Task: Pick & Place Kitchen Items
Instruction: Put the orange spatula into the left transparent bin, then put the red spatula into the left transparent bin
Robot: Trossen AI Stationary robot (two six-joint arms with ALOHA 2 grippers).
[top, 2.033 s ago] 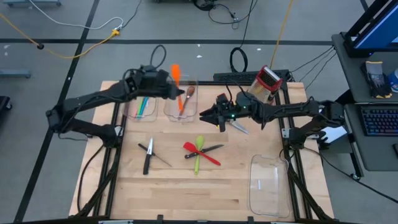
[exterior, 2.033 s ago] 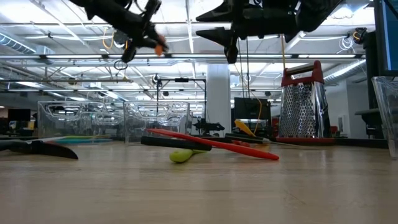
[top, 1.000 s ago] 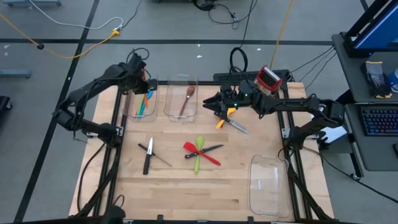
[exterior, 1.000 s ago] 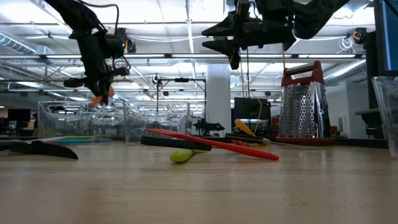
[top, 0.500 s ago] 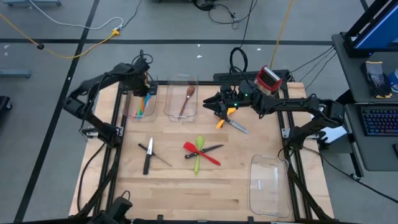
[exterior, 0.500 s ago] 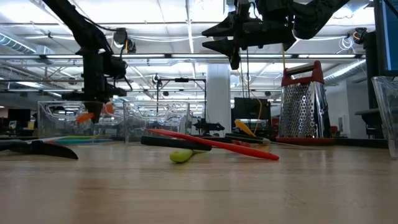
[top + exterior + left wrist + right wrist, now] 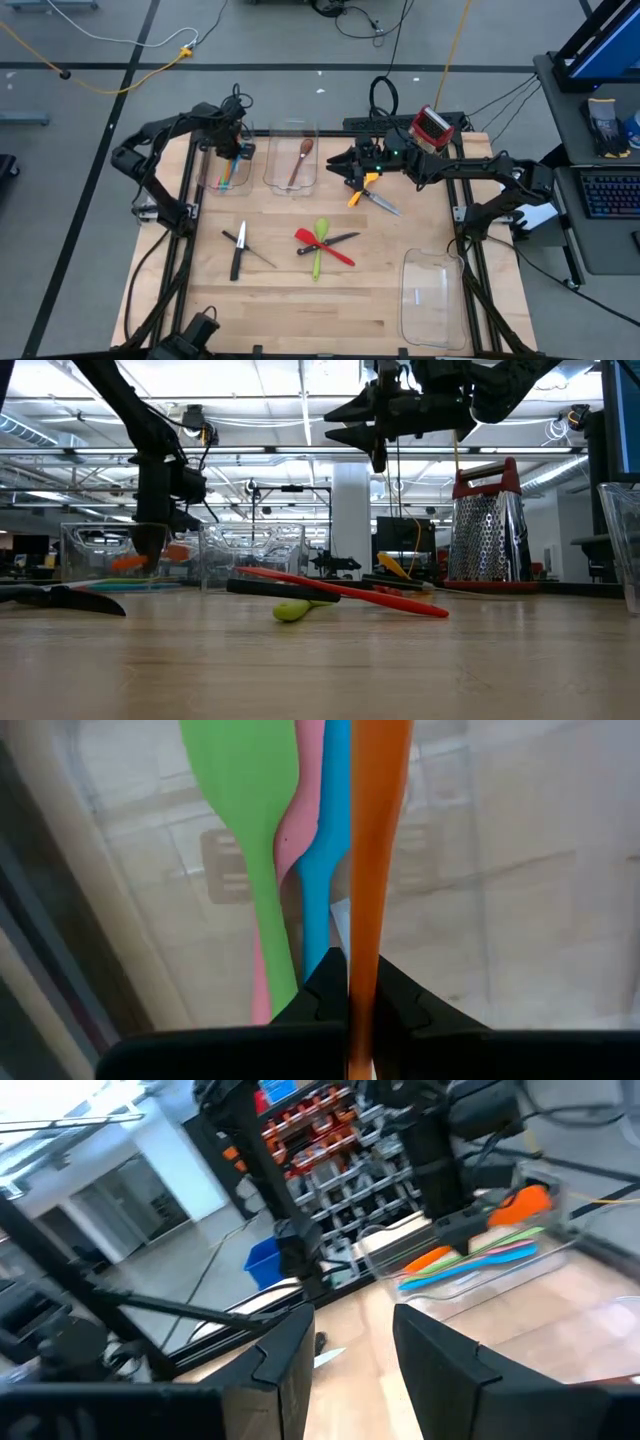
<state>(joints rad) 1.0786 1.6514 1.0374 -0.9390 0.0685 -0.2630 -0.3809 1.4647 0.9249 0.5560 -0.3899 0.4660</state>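
High view: L gripper (image 7: 228, 140) down over far-left clear bin (image 7: 212, 178), which already has green, pink, blue utensils in it. R gripper (image 7: 348, 170) hovers mid-counter (image 7: 300, 300) above black-handled knife and yellow utensil. Wooden spoon (image 7: 298, 160) in next bin. Green spoon (image 7: 319, 245), red spatula (image 7: 325, 246), two knives loose near centre.

Low view: I see L arm lowering orange spatula (image 7: 150, 558) into bin.

L wrist: fingers (image 7: 322, 995) clenched on orange spatula's thin handle. Judging: light, stiff plastic, a bit slick; handle grip fine.

R wrist: fingers (image 7: 285, 1355) parted, nothing between them.
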